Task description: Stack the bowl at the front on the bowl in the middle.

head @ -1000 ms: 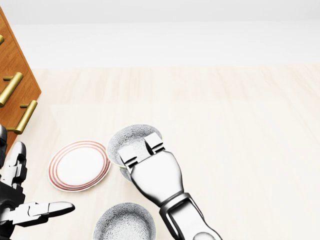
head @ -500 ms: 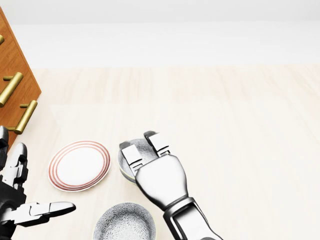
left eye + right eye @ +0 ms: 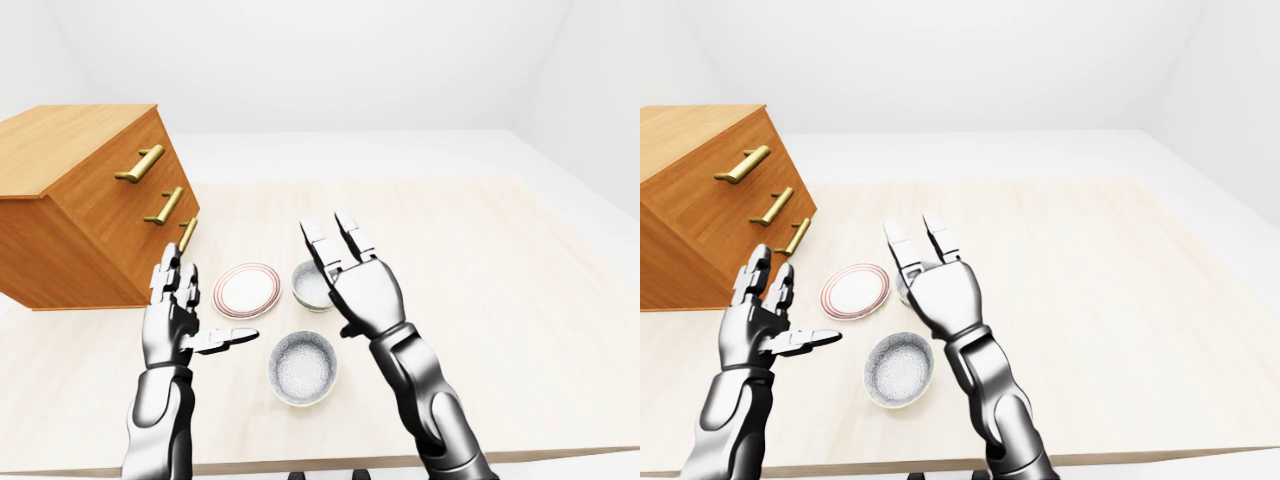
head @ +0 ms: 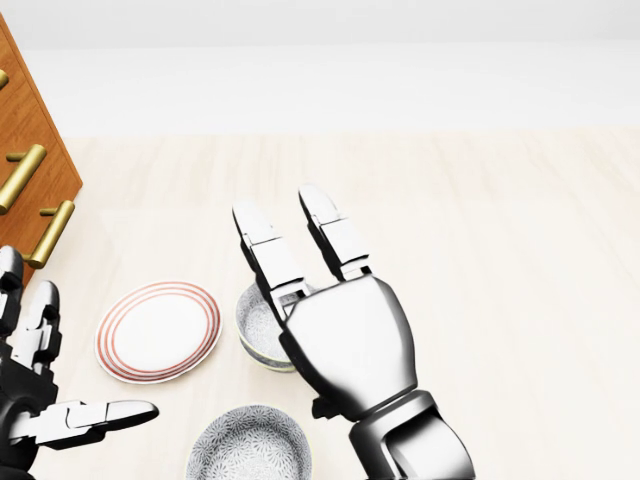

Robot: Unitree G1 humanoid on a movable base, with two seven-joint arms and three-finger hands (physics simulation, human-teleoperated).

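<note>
On the pale wooden table (image 3: 480,300), your right hand (image 3: 362,290) hangs wide open and empty over the middle bowl (image 4: 258,325). The left hand (image 3: 175,320) is open and empty too. The front bowl (image 3: 302,368) sits lower in the view, untouched. If you come down here, I think you may grasp or knock the wrong bowl.

Red-ringed plate (image 4: 158,331) near wooden dresser (image 3: 80,200)

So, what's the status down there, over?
Left hand open; right hand open, raised by middle bowl. Front bowl not yet stacked. Plate alongside, not in the way.
</note>
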